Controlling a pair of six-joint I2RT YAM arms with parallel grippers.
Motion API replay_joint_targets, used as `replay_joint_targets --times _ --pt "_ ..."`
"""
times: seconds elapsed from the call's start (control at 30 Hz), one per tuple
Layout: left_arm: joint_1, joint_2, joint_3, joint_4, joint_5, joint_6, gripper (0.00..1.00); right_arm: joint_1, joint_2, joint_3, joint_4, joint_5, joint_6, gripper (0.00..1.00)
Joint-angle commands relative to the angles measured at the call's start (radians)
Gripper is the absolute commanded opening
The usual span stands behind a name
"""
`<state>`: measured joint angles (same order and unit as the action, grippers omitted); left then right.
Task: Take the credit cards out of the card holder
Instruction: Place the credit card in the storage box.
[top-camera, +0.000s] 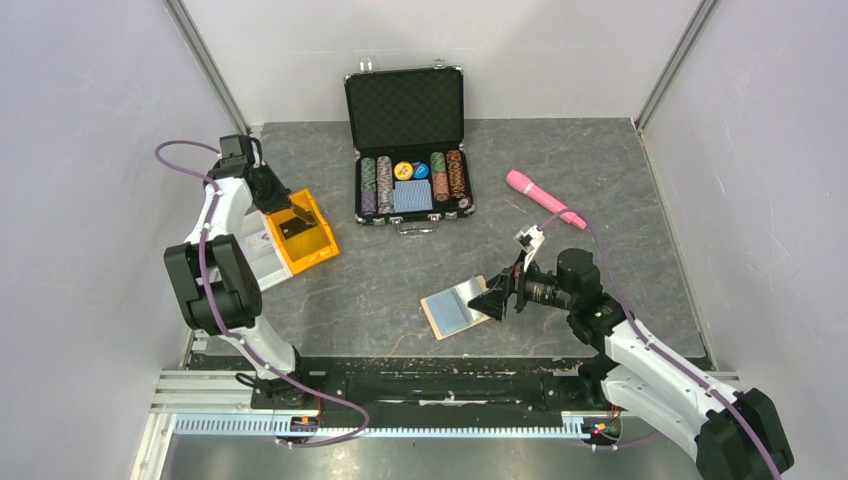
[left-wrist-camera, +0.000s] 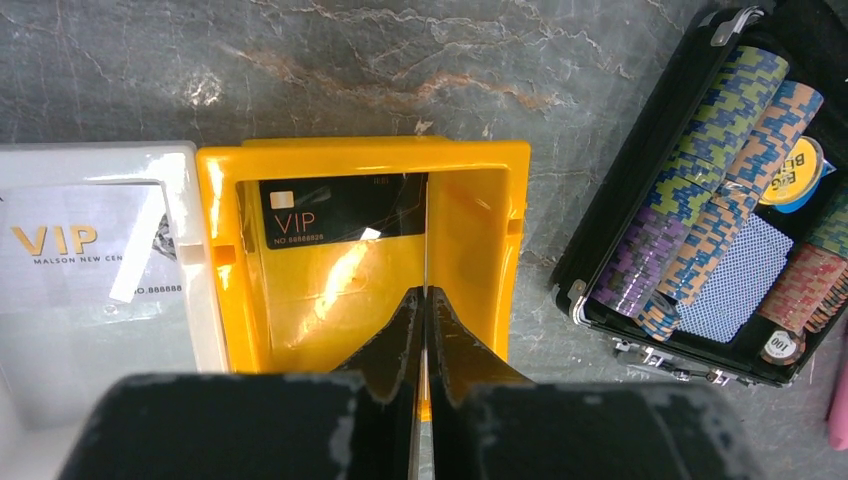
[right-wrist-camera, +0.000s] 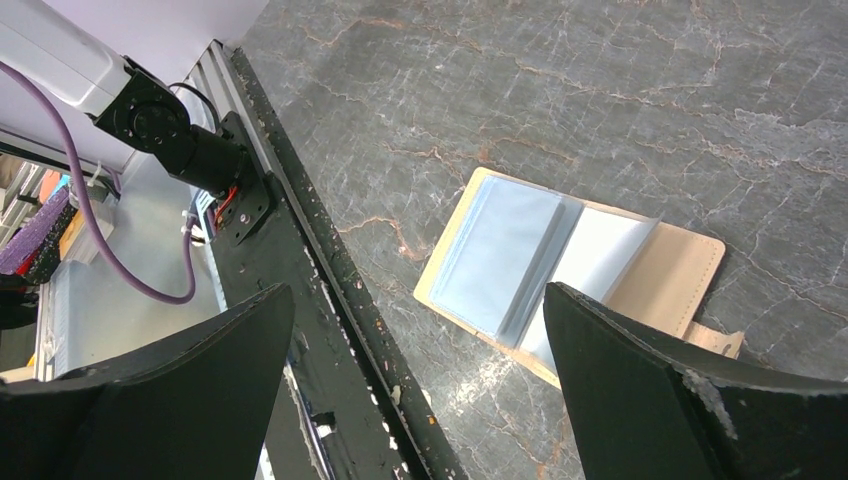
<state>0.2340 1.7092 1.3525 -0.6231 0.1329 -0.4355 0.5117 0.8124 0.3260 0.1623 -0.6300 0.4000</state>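
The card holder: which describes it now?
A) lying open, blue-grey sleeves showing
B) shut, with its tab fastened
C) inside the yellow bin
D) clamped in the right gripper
A: the right wrist view shows the card holder spread open on the table, its blue-grey sleeves facing up, while the right gripper is open and grips nothing.

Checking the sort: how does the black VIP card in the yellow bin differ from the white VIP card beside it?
The black VIP card sits in the yellow plastic bin; the white VIP card sits in the white plastic bin next to it. The black card shows a chip and reddish lettering; the white card has gold lettering. Both read VIP above a number.
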Motion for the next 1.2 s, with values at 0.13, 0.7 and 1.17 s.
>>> replay_joint_targets --times 0.13,0.7,1.17 --pt "0.001 0.043 -0.001 0.063 -0.002 0.070 0.08 0.002 -0.016 0.058 0.014 0.010 0.002 0.98" --pt "0.001 0.074 -0.024 0.126 0.001 0.055 0.10 0.001 -0.039 0.068 0.011 -0.005 -0.019 0.98" --pt "0.000 0.078 -0.014 0.134 0.010 0.060 0.31 0.002 -0.055 0.074 -0.003 -0.008 -0.030 0.98"
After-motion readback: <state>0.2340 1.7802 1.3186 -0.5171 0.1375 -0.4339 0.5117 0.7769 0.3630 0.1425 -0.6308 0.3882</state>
